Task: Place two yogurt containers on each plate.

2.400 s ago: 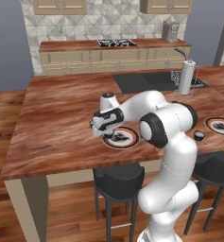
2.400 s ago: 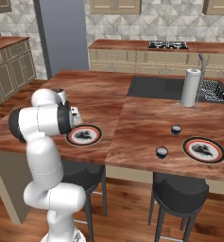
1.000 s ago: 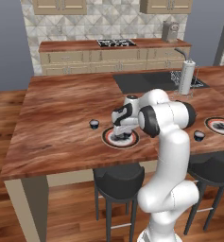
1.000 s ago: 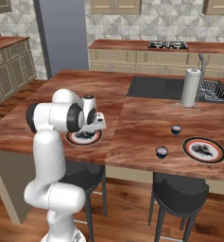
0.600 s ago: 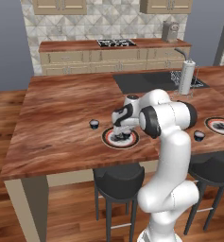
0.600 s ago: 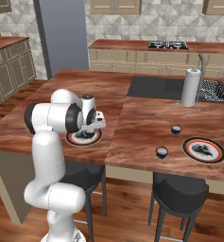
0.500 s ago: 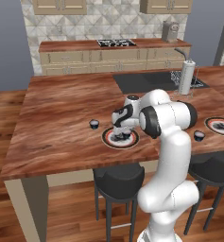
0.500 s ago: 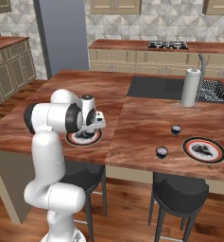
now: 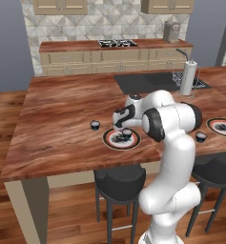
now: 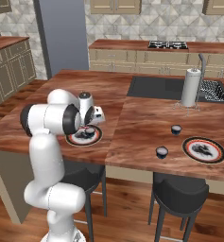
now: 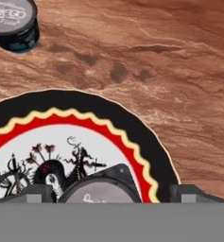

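Now gaping wide, gripper no longer clamping the cup; cup sitting on the near plate, between the fingertips. Second cup waiting on bare counter just left of that plate, unchanged. Two more cups resting beside the far plate, near the front edge.

Lighting's flat and even on my feeds, typical render look, no glare. No shadows sit under the stools. My close-up view is slightly soft, base views sharp enough.
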{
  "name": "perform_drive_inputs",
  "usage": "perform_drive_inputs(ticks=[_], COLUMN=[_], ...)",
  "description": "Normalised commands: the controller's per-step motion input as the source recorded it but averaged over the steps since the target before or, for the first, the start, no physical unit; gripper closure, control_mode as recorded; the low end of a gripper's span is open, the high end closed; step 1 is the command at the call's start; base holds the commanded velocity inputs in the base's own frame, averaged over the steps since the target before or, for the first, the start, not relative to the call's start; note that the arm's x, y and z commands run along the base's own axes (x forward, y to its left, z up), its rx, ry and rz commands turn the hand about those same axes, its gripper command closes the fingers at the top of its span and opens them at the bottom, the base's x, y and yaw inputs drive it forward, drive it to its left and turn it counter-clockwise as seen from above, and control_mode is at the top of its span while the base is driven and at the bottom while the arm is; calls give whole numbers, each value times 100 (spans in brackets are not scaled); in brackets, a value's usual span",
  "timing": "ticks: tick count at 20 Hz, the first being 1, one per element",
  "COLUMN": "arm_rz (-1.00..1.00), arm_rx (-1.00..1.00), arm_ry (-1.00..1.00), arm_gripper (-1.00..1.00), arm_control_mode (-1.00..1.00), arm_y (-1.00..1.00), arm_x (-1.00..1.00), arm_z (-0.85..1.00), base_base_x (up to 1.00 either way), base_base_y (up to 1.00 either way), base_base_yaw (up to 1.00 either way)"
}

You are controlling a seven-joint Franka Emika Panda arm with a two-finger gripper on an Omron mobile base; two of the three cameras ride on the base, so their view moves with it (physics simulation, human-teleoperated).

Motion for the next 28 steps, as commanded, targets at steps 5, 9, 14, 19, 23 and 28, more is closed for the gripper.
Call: perform_drive_inputs(ticks=[5, 9, 14, 19, 23, 28], arm_rz=[0, -11, -16, -7, 0, 1], arm_rx=[2, 0, 0, 7, 13, 11], arm_ry=[-6, -7, -1, 1, 6, 1], arm_gripper=[-100, -100, -100, -100, -100, -100], arm_control_mode=[-100, -100, -100, -100, -100, -100], arm_y=[48, 66, 70, 46, 32, 2], arm_x=[5, 43, 44, 40, 20, 10], arm_z=[22, 21, 23, 15, 1, -16], base_base_x=[0, 0, 0, 0, 0, 0], base_base_y=[0, 0, 0, 0, 0, 0], base_base_yaw=[0, 0, 0, 0, 0, 0])
